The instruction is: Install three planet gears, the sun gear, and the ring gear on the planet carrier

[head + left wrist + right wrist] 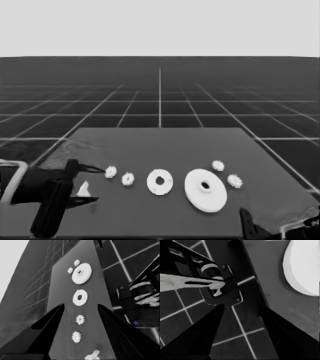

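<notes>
The smaller round part (planet carrier) lies flat at the table's middle, with the larger round part (ring gear) just to its right. Two small toothed gears lie left of the smaller part, and two more lie right of the larger one. My left gripper waits open over the table's left end, holding nothing. Its wrist view looks along the row: near gears, smaller round part, larger round part. My right gripper is parked open at the table's near right corner.
A thin white piece lies on the table between the left fingers, not held. The right arm shows only at the lower right corner. Its wrist view shows the table's edge, the floor grid, dark machinery and the larger round part's rim.
</notes>
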Controlling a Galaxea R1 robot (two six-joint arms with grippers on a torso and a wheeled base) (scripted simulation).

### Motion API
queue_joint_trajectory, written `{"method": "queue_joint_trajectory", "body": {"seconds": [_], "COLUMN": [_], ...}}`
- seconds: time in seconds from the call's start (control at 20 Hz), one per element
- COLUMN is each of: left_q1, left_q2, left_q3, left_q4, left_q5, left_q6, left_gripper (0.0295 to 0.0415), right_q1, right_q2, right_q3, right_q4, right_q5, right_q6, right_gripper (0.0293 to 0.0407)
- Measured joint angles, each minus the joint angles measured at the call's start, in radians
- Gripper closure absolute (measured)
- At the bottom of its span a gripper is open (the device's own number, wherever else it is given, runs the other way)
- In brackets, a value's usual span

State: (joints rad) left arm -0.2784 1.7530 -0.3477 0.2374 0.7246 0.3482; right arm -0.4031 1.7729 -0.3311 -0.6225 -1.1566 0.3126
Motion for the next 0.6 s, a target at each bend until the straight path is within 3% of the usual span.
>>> {"method": "queue_joint_trajectory", "body": {"seconds": [0.05, 0.1, 0.15, 0.2, 0.25, 0.3, 0.35, 0.45, 0.6], "left_q1": [-0.026, -0.042, -0.051, 0.007, 0.01, 0.017, 0.03, 0.048, 0.058], "left_q2": [0.001, 0.001, 0.002, 0.169, 0.372, 0.499, 0.57, 0.645, 0.688], "left_q3": [-0.028, -0.046, -0.056, -0.212, -0.403, -0.632, -0.817, -1.038, -1.16], "left_q4": [0.03, 0.047, 0.058, 0.418, 0.276, 0.058, -0.079, -0.207, -0.259], "left_q5": [-0.02, -0.031, -0.038, 0.355, 0.724, 0.817, 0.834, 0.849, 0.862], "left_q6": [0.001, 0.002, 0.002, -0.483, -0.946, -1.148, -1.224, -1.258, -1.254], "left_gripper": [0.0414, 0.0396, 0.0364, 0.0328, 0.0306, 0.031, 0.0318, 0.0324, 0.0326], "right_q1": [0.02, 0.032, 0.039, 0.043, 0.045, 0.047, 0.047, 0.048, 0.048], "right_q2": [-0.006, -0.009, -0.011, -0.012, -0.013, -0.013, -0.013, -0.014, -0.014], "right_q3": [-0.023, -0.037, -0.045, -0.05, -0.052, -0.054, -0.055, -0.055, -0.056], "right_q4": [-0.031, -0.049, -0.06, -0.066, -0.07, -0.072, -0.073, -0.075, -0.075], "right_q5": [-0.01, -0.015, -0.019, -0.021, -0.022, -0.023, -0.023, -0.023, -0.023], "right_q6": [0.001, 0.002, 0.003, 0.003, 0.003, 0.003, 0.003, 0.003, 0.003], "right_gripper": [0.0392, 0.0363, 0.0332, 0.032, 0.0317, 0.0316, 0.0315, 0.0315, 0.0315]}}
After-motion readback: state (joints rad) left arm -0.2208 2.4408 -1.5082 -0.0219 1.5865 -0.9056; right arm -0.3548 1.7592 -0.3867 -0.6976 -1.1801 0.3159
